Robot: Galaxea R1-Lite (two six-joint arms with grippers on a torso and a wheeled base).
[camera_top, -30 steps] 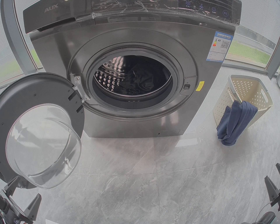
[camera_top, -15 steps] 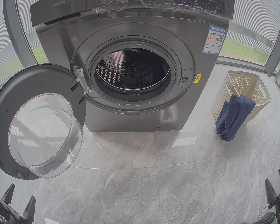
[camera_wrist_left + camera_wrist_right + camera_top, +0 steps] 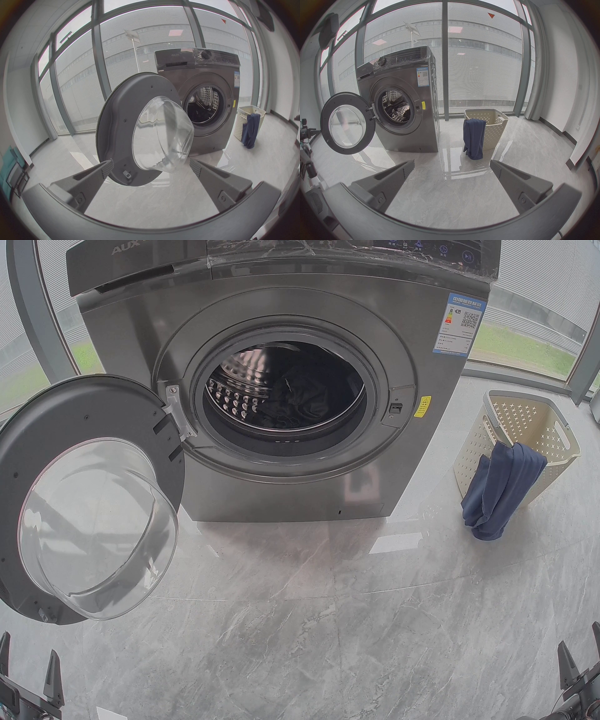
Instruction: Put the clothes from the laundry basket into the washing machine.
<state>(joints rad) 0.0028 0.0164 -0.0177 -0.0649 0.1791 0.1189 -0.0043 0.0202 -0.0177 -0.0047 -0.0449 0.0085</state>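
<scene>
Between loads. One dark garment is in the drum of the washing machine. A blue garment is draped over the near rim of the laundry basket and hangs down its outer wall.

Left hand and right hand are both spread, empty, low and well back.

Likely next: right hand to the blue cloth, pinch it near the rim.

The floor between is open. Watch the door, swung wide on the left. The basket looks light and may tip.
</scene>
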